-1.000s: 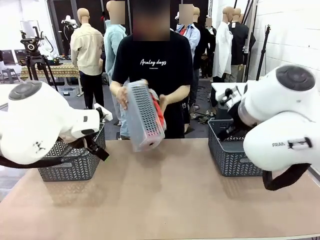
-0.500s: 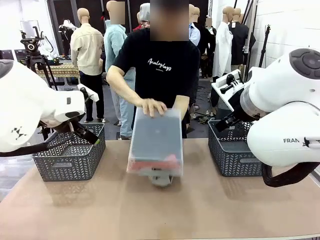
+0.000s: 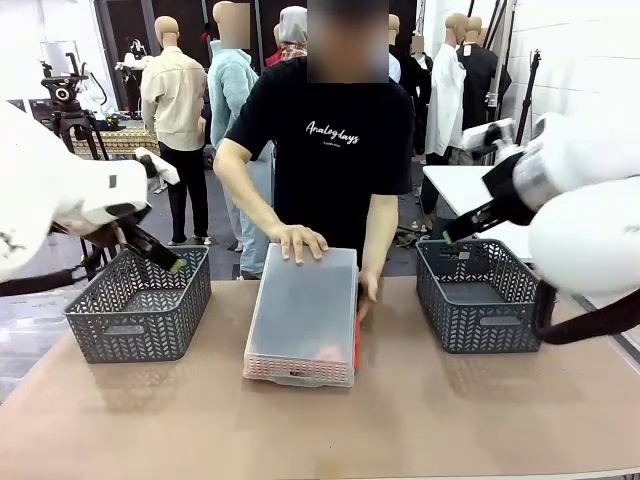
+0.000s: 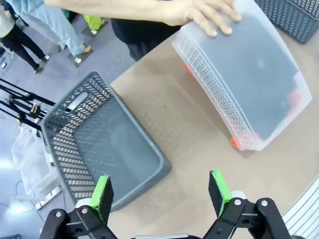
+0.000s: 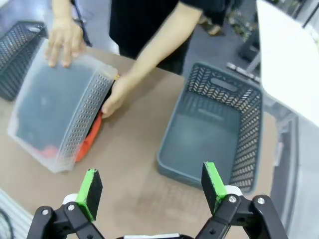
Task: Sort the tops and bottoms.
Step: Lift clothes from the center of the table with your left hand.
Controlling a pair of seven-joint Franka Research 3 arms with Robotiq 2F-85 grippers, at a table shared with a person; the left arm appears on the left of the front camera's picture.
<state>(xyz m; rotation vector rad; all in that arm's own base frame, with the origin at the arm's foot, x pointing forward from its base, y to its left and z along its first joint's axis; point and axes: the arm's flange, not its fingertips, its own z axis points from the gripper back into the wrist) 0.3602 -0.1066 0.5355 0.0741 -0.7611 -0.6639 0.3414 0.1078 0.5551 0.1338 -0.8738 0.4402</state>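
A translucent perforated bin (image 3: pixel 303 312) lies upside down on the table's middle, with the person's hands (image 3: pixel 298 241) on it. Orange fabric of one of the tops (image 5: pixel 90 140) pokes out from under its rim, also seen as an orange edge (image 3: pixel 356 346) in the front view. A dark mass shows through the bin's base (image 4: pixel 259 74); I cannot tell whether it is the bottoms. My left gripper (image 4: pixel 160 195) hangs open high above the table by the left basket. My right gripper (image 5: pixel 151 190) is open too, high above the table's right half.
A dark grey woven basket (image 3: pixel 137 305) stands at the table's left and a matching basket (image 3: pixel 480 296) at its right; both look empty in the wrist views. Both white arms are raised off the table at the sides. The person stands at the far edge.
The person has tipped the bin over and set it upside down on the table. Both arms have lifted and drawn outward.
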